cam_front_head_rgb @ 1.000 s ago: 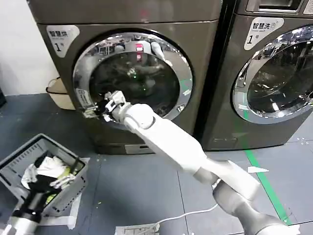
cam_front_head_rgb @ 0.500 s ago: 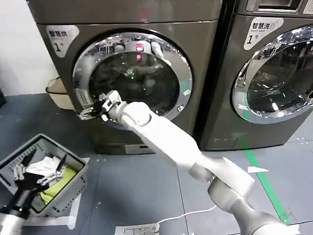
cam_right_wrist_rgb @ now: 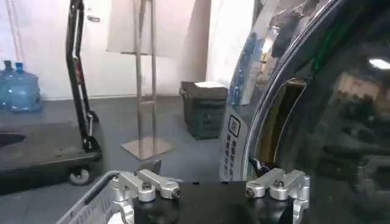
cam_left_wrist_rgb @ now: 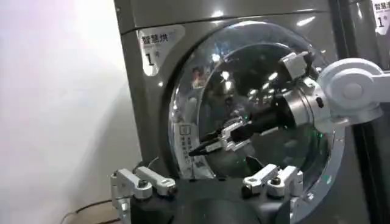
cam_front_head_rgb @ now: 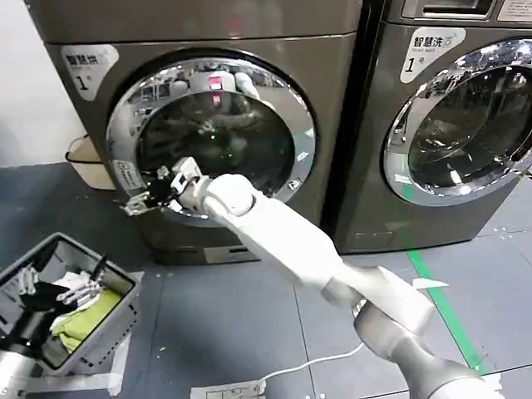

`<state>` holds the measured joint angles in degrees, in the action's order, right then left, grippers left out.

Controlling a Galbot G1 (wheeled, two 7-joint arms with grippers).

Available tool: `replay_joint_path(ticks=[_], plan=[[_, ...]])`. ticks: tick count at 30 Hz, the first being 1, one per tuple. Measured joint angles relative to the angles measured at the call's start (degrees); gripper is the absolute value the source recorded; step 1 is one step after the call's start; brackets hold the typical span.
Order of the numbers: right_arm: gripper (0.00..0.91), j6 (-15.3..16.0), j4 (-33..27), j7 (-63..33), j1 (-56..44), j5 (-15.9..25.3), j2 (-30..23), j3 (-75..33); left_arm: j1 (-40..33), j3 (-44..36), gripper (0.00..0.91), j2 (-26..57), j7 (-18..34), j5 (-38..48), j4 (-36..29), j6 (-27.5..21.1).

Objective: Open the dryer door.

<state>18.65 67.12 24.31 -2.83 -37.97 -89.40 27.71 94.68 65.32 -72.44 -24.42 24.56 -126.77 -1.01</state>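
Chrome-ringed round glass dryer door (cam_front_head_rgb: pixel 212 137) is sitting at the grey machine's front; right gripper (cam_front_head_rgb: pixel 140 199) is reaching its left rim, fingers parted; left gripper (cam_front_head_rgb: pixel 56 287), open, is hovering over the grey laundry basket (cam_front_head_rgb: pixel 50 249).

Right arm stretched forward and leftward across the body, elbow low, forearm rising to the wrist. Right gripper (cam_front_head_rgb: pixel 143 199) level, pointing left, fingers (cam_left_wrist_rgb: pixel 210 141) spread slightly apart, nothing between them. Left arm low at the near left, bent, forearm barely in frame. Left gripper (cam_front_head_rgb: pixel 51 287) pointing forward and up, fingers (cam_front_head_rgb: pixel 83 288) splayed wide, holding nothing.
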Motion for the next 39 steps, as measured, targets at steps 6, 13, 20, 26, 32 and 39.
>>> replay_joint_path(ticks=[6, 13, 20, 26, 32, 39], plan=[[0.907, 0.0, 3.3, 2.3, 0.1, -1.9, 3.5, 1.8, -1.0, 0.2, 0.907, 1.5, 0.1, 0.4, 1.4, 0.1], [0.907, -0.2, 7.4, 4.6, 0.2, -4.4, 7.4, 3.2, -1.6, 0.6, 0.907, 2.6, 0.1, 0.8, 2.0, 0.0], [0.907, -0.5, 11.7, 7.1, 0.8, -6.3, 11.6, 4.8, -2.1, 0.9, 0.907, 3.7, 0.2, 0.9, 2.8, 0.0], [0.907, -0.8, 15.1, 8.8, 1.9, -8.0, 15.0, 6.2, -3.3, 0.6, 0.907, 5.2, 0.3, 1.0, 4.1, 0.0], [0.907, -1.7, 18.8, 11.0, 3.2, -9.9, 18.9, 8.1, -4.9, 0.0, 0.907, 7.1, 0.4, 1.5, 5.5, -0.2], [0.907, -1.9, 22.6, 13.1, 3.8, -11.4, 23.6, 9.1, -6.9, -1.4, 0.907, 10.0, 0.4, 2.6, 8.3, -0.1]])
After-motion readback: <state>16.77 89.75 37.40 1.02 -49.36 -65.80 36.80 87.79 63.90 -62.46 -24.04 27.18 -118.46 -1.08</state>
